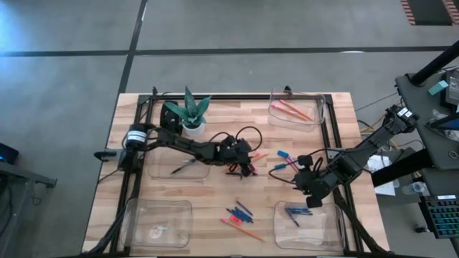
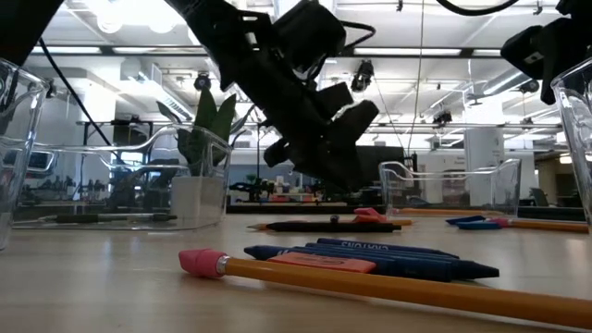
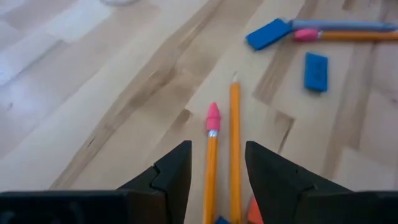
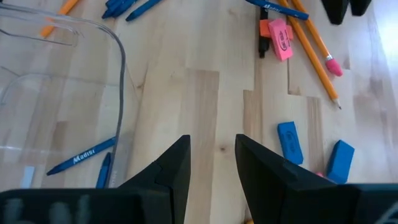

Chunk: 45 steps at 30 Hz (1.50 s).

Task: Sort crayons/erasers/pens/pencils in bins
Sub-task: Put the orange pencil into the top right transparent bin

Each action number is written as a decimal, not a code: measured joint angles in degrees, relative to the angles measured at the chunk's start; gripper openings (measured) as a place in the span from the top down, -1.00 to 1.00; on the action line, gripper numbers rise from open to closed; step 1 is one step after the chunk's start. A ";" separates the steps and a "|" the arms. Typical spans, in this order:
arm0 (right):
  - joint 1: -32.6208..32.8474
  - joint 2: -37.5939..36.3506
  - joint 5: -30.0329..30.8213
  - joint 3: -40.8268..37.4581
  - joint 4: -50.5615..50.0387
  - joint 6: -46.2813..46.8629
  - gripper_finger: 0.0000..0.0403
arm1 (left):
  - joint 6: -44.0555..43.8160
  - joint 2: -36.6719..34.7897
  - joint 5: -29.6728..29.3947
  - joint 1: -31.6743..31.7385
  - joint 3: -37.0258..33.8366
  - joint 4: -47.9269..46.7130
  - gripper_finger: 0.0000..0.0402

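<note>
Blue crayon point(image 4: 81, 157) reading "Madisi", left claw point(image 3: 217, 180) and right claw point(image 4: 212, 168) parted, empty

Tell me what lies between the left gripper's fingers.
In the left wrist view, two pencils lie side by side on the table between the open fingers of the left gripper, one with a pink eraser tip.

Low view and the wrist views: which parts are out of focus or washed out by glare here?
Low view: bright ceiling lights blow out the background, leaving the left arm a dark silhouette; the nearest pencil is soft. Left wrist view: the fingers are blurred, and the two pencils between them are soft. Right wrist view: glare streaks the bin rim; the blue erasers read clearly.
</note>
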 joint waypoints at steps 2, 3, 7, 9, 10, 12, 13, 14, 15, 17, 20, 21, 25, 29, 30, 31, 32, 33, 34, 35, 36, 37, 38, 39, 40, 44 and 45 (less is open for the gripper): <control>0.01 0.00 0.02 0.00 0.00 -0.60 0.41 | 0.01 1.13 0.47 0.16 0.02 -0.37 0.32; 0.01 0.00 0.02 0.00 0.05 -1.17 0.41 | 0.01 1.89 1.00 0.30 0.28 -0.37 0.32; -0.13 0.00 0.34 0.00 0.15 -2.20 0.41 | 0.03 4.21 2.05 0.58 1.05 -0.45 0.32; -0.35 0.00 0.67 0.00 0.14 -2.26 0.41 | 0.05 4.87 2.06 0.79 1.50 -1.10 0.32; -0.36 0.00 1.19 0.00 0.15 -2.19 0.41 | 0.12 5.20 2.03 0.90 1.54 -1.46 0.32; -0.37 0.00 1.57 0.00 0.06 -2.22 0.41 | 0.63 5.52 1.95 1.16 1.69 -1.41 0.32; -0.37 0.00 1.55 0.00 0.03 -2.27 0.41 | 0.97 5.52 1.93 1.24 1.69 -1.45 0.32; -0.37 0.00 1.55 -0.01 0.00 -2.28 0.41 | 1.31 5.52 1.91 1.29 1.69 -1.65 0.32; -0.37 0.00 1.55 0.00 0.02 -2.29 0.41 | 1.56 5.52 1.90 1.29 1.69 -1.93 0.32; -0.37 0.00 1.56 -0.02 -0.01 -2.29 0.41 | 1.58 5.52 1.69 1.28 1.67 -2.61 0.32; -0.37 0.00 1.57 -0.02 -0.02 -2.31 0.41 | 2.11 5.41 1.63 1.29 1.67 -4.14 0.32; -0.37 0.00 1.57 -0.02 0.00 -2.34 0.41 | 2.73 5.36 1.63 1.28 1.67 -4.61 0.32; -0.37 0.00 1.60 -0.02 -0.02 -2.36 0.41 | 3.45 5.34 2.27 1.29 1.67 -5.15 0.37; -0.37 0.00 1.79 -0.02 -0.02 -2.36 0.41 | 4.95 5.34 2.74 1.27 1.95 -5.50 0.57; -0.37 0.00 1.85 -0.02 -0.02 -2.36 0.41 | 4.99 5.34 2.96 1.25 2.02 -5.59 0.63; -0.37 0.00 1.87 -0.02 -0.02 -2.36 0.41 | 5.07 5.34 3.20 1.25 2.08 -5.68 0.69; -0.37 0.00 1.89 -0.02 -0.02 -2.36 0.41 | 5.10 5.34 3.37 1.25 2.11 -5.74 0.75; -0.37 0.00 1.92 -0.02 -0.02 -2.34 0.41 | 5.10 5.34 3.45 1.25 2.19 -5.84 0.81; -0.37 0.00 1.92 -0.02 -0.02 -2.35 0.41 | 5.14 5.34 3.46 1.25 2.33 -5.95 0.87; -0.37 0.01 1.93 -0.02 -0.02 -2.34 0.41 | 5.15 5.36 3.46 1.25 2.49 -6.10 0.91; -0.37 0.00 1.94 -0.02 -0.02 -2.35 0.41 | 5.16 5.36 3.46 1.25 2.75 -6.34 0.94; -0.37 0.02 1.94 -0.02 -0.02 -2.34 0.41 | 5.20 5.39 3.46 1.27 3.01 -6.49 0.96; -0.37 0.00 1.94 -0.02 -0.02 -2.35 0.41 | 5.63 5.40 3.46 1.27 3.30 -6.68 0.96; -0.37 0.00 1.96 -0.02 -0.02 -2.34 0.41 | 6.21 5.36 3.48 1.25 3.56 -6.77 0.96; -0.37 0.02 1.96 -0.02 -0.02 -2.34 0.41 | 6.57 5.36 3.48 1.27 3.80 -6.76 0.95; -0.37 0.00 2.38 -0.02 -0.03 -2.39 0.41 | 7.63 5.05 3.46 1.29 5.68 -6.28 0.95; -0.37 0.00 3.10 -0.02 -0.04 -2.46 0.41 | 8.22 4.96 3.43 1.29 6.42 -5.79 0.95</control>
